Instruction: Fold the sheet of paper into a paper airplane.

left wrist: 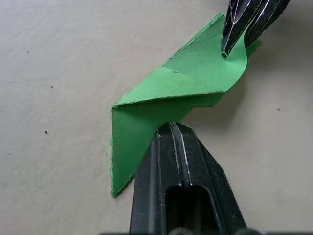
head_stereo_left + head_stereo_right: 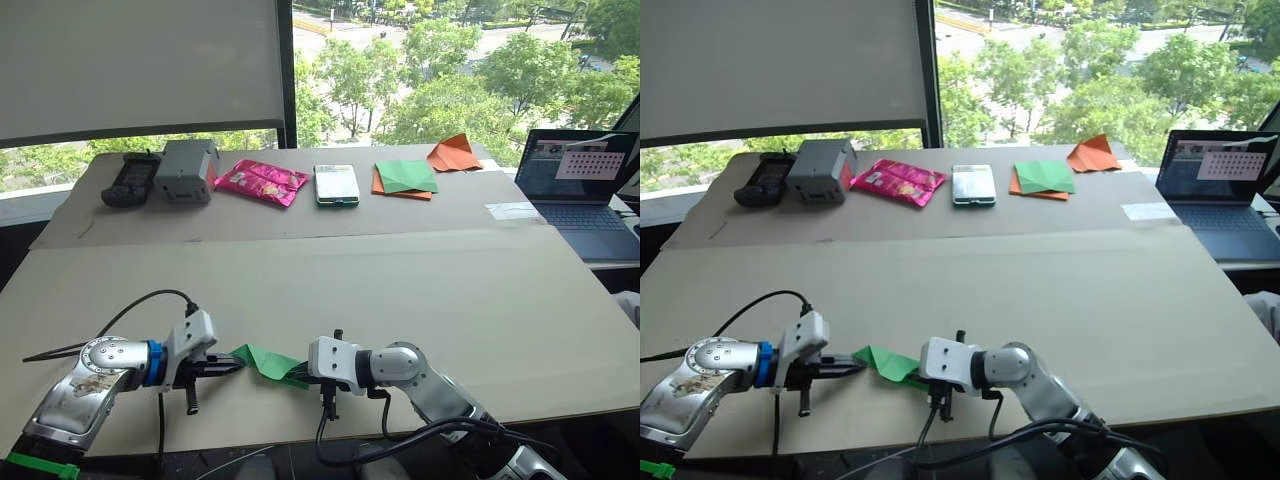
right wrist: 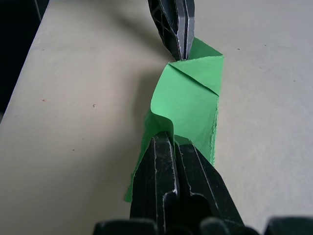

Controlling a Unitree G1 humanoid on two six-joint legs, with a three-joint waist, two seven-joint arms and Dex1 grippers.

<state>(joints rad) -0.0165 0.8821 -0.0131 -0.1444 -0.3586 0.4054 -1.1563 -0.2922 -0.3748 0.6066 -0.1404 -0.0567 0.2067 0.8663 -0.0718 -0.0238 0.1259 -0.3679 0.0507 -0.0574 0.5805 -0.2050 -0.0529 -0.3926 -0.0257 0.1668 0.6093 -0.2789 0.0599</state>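
Holding the sheet of paper (image 2: 268,362) at one end, I have it near the front edge of the table (image 2: 400,290), right between my two arms. My left gripper (image 2: 232,368) has its jaws closed, with nothing between them, over one end of the green paper, and my right gripper (image 2: 301,377) has its jaws closed tight on the other end. The paper is already folded a few times. From my left wrist I can see a flap folded over with a sharp crease, and one corner curls up where my right jaws pinch it. From my right wrist I can see a small triangle folded down at the far end. So some folds are done, but I think the job is only partly finished. It does not look like a slim pointed plane with flat wings yet. It looks more like a bent, bumpy strip. I think I still need to press the creases flat, make the nose pointy and fold the wings down. Far back on the table sit a black remote (image 2: 130,179), a grey box (image 2: 187,171), a pink snack bag (image 2: 262,182), a phone (image 2: 336,184), a green-and-orange paper stack (image 2: 404,179) and an orange folded paper (image 2: 453,153). A laptop (image 2: 583,185) is open off to my right.
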